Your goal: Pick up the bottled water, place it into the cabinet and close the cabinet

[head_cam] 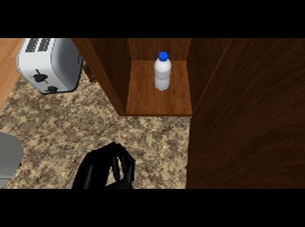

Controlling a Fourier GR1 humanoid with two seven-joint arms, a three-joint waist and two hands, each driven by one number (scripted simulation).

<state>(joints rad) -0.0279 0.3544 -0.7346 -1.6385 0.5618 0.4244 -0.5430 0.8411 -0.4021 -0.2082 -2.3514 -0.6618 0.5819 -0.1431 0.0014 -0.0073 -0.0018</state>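
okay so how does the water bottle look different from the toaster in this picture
The bottled water is slim with a blue cap; the toaster is broad, white and boxy with black knobs. The bottle stands upright inside the open wooden cabinet; the toaster sits outside it, to its left on the speckled counter. Neither is touched by a hand.

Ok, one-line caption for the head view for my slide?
Bottle upright inside the open cabinet, one black hand low over the counter, toaster at left.

A speckled granite counter (83, 124) carries a white toaster (49, 64) and wooden cabinet (158, 95).
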